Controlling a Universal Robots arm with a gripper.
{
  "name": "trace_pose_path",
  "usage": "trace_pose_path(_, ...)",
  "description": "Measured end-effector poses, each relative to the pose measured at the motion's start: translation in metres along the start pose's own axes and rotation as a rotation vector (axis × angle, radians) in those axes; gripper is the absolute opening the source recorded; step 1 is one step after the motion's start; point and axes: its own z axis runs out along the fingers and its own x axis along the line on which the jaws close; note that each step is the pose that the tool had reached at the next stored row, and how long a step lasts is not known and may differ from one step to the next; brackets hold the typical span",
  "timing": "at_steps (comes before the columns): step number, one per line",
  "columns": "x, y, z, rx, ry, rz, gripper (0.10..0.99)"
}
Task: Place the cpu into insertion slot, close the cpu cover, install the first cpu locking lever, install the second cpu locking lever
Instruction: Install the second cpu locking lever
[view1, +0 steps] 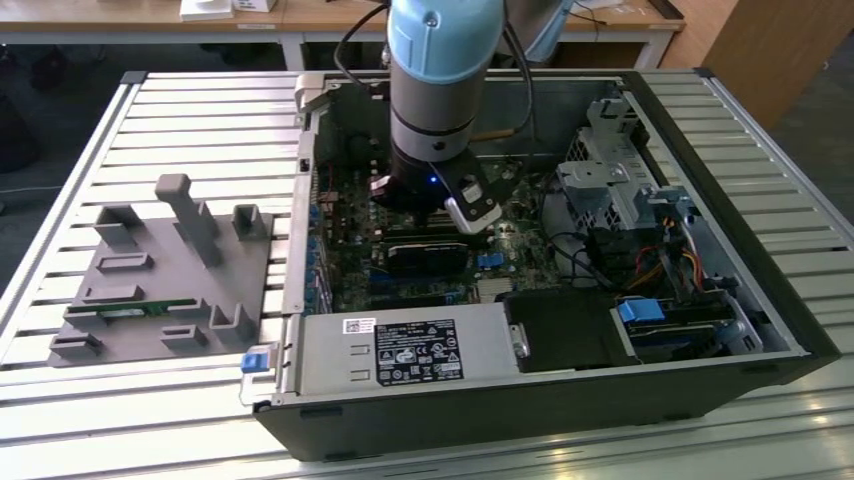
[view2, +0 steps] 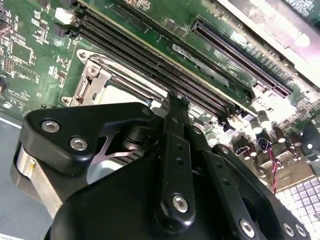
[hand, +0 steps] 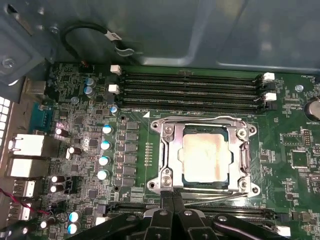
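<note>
First wrist view: you look down on the green motherboard (hand: 295, 135), with the cpu (hand: 206, 160) seated in the insertion slot (hand: 205, 186).
Cpu: its dull silver top shows through the square window of the cpu cover (hand: 172, 160), which lies flat over it.
Cpu cover: closed; its silvery frame surrounds the chip on all sides.
Locking levers: you can see thin metal rods (hand: 220, 196) along the cover's edges, one lying on the side nearest the gripper; whether each is latched you cannot tell.
Gripper: the gripper (hand: 173, 196) has its black fingers drawn together with no visible gap at the tips, right at the cover's edge by that rod; you cannot tell whether anything is pinched between them.
Memory slots: long black memory slots (hand: 192, 90) run just beside the cover, on the side away from the gripper.
Second wrist view: the fingertips (view2: 175, 102) sit just beside the cover's metal frame (view2: 107, 75).
Exterior view: the arm (view1: 434, 90) reaches down into the open computer case (view1: 694, 330), with a grey fixture tray (view1: 154, 275) close beside the case toward the exterior view's left.
</note>
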Motion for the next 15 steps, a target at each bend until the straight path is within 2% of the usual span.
trace_pose_path(5,0.0009,-0.0067,-0.0016,-0.015,-0.0005,0.000,0.106)
trace_pose_path(13,0.0071,-0.0083,0.0003,-0.031,-0.0008,0.000,0.106)
trace_pose_path(15,0.0072,-0.0089,0.0020,-0.039,-0.0008,0.000,0.106)
